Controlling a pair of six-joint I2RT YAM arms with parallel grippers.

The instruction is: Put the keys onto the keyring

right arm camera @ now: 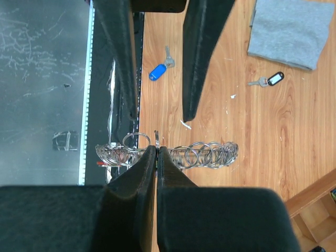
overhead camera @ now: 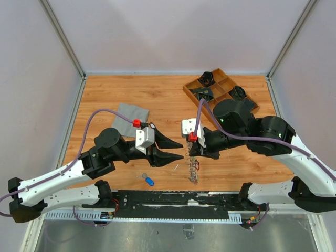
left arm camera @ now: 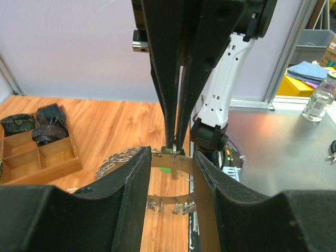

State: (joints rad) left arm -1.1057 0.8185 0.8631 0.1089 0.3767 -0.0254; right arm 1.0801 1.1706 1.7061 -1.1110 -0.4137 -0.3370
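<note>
Visibly loose — two keys [right arm camera: 160,65] [right arm camera: 268,80]; one keyring [right arm camera: 205,154].

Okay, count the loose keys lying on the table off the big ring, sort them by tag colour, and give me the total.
blue-tagged key: 1
black-tagged key: 1
Total: 2 loose keys
Keys already on the keyring are not counted.

keyring [right arm camera: 210,154] — middle hidden behind right fingers [right arm camera: 135,176]
</note>
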